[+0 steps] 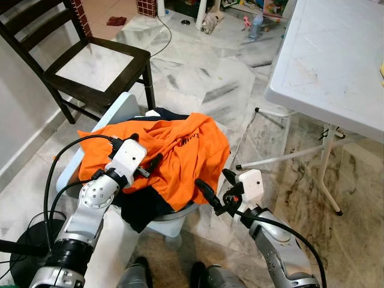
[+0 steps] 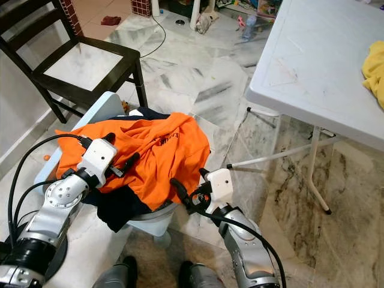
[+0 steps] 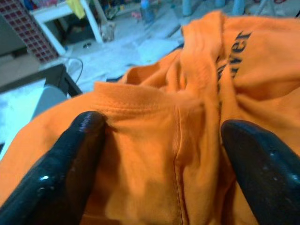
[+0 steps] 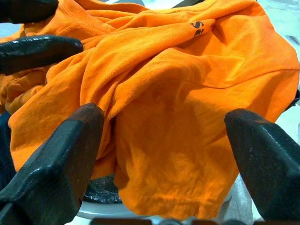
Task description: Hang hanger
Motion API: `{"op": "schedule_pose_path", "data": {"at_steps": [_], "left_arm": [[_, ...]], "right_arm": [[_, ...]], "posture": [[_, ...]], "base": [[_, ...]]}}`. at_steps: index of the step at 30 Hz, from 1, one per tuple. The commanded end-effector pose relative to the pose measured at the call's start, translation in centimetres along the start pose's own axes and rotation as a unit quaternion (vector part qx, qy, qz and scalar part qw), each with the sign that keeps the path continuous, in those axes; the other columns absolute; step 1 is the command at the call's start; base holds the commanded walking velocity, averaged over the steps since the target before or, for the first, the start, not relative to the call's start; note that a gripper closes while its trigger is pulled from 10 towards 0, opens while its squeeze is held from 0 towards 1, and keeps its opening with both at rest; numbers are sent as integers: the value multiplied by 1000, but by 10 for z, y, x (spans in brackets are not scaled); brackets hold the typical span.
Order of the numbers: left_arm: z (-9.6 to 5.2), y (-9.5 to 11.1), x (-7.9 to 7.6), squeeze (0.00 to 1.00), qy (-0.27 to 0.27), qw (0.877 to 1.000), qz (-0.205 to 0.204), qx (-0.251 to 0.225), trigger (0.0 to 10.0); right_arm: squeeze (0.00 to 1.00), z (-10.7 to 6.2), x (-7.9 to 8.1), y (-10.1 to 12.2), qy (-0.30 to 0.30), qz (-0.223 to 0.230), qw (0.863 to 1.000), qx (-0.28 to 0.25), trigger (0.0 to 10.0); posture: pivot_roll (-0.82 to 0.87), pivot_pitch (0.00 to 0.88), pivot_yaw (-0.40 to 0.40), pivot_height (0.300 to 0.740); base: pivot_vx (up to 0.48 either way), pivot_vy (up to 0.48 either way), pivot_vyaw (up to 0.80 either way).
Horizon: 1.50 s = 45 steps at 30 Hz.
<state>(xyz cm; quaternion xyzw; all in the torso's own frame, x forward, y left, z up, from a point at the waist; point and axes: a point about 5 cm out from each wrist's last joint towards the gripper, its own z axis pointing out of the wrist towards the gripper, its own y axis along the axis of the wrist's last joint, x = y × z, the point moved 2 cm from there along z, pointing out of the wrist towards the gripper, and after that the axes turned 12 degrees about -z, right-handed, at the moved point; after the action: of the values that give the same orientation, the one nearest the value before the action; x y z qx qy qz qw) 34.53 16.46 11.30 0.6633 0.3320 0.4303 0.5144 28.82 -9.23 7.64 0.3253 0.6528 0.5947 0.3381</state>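
Gripping starts at the orange shirt [image 1: 174, 153]: your left gripper [image 1: 151, 166] rests open on it; bring the open right gripper [image 1: 217, 192] to its near hem.

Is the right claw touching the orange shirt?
Cannot tell. The right wrist view shows the right claw open around the orange shirt, contact unclear.

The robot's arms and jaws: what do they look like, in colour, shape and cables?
Both arms are silver metal with rounded joints. Each wrist carries a white boxy housing, and black cables loop from it along the arm. The left gripper and the right gripper each have two long, glossy black fingers with rounded tips. Small red-orange parts show by the right housing.
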Motion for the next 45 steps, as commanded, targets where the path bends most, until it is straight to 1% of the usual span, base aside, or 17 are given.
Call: {"op": "schedule_pose_path", "data": {"at_steps": [1,2,3,7,9,11,12,14,15,17,20,23,30,34,37,40,45], "left_arm": [[-1,-9,1,0,1,1000,-10,20,10000],[-1,-12,3,0,3,1000,-17,26,235],[-1,-14,5,0,5,999,-20,29,0],[0,-15,10,0,13,999,-19,33,0],[1,-11,17,0,26,999,-14,23,0],[1,-9,17,0,27,999,-14,20,0],[2,-4,19,0,36,999,-15,7,745],[2,-2,20,0,39,999,-14,3,745],[1,2,22,0,48,998,-25,-10,10000],[1,4,23,0,51,998,-31,-16,10000],[-3,7,29,0,63,996,-62,-28,10000],[-3,5,32,0,66,995,-71,-23,10000],[-5,10,38,0,77,994,-71,-33,10000],[-4,15,37,0,71,994,-69,-44,10000],[-7,9,21,0,28,997,-64,-25,10000],[-9,6,16,0,16,998,-64,-20,10000],[-23,-2,-3,0,-22,998,-65,-7,10000]], "right_arm": [[0,-3,2,-4,3,1,1000,8,10000],[0,-3,2,-5,3,1,1000,8,10000],[0,-3,2,-5,3,1,1000,9,10000],[0,-4,2,-6,3,1,1000,10,10000],[0,-4,3,-6,4,1,1000,11,10000],[0,-5,3,-6,4,1,1000,11,10000],[0,-5,3,-6,3,1,1000,11,10000],[0,-5,3,-6,3,1,1000,11,10000],[0,-5,3,-6,2,1,1000,11,10000],[0,-5,3,-6,2,1,1000,11,10000],[0,-5,3,-6,2,1,1000,12,10000],[0,-5,3,-6,2,2,1000,12,10000],[0,-4,3,-6,3,1,1000,12,10000],[0,-3,3,-6,3,1,1000,12,10000],[0,-3,3,-6,3,0,1000,12,10000],[0,-4,2,-6,3,-1,1000,13,10000],[0,-4,2,-8,2,-2,1000,15,10000]], "posture": [[126,262,-93,740],[127,264,-94,740],[127,264,-94,740],[125,265,-95,740],[124,266,-95,740],[123,267,-95,740],[123,266,-93,740],[122,267,-92,740],[121,269,-92,740],[121,269,-93,740],[124,271,-92,740],[128,271,-92,740],[128,272,-92,740],[127,270,-91,740],[124,267,-91,740],[125,266,-90,740],[133,263,-90,740]], "base": [[0,0,0],[0,0,0],[0,0,0],[0,0,0],[0,0,0],[0,0,0],[0,0,0],[0,0,0],[0,0,0],[0,0,0],[0,0,0],[0,0,0],[0,0,0],[0,0,0],[0,0,0],[0,0,0],[0,0,0]]}}
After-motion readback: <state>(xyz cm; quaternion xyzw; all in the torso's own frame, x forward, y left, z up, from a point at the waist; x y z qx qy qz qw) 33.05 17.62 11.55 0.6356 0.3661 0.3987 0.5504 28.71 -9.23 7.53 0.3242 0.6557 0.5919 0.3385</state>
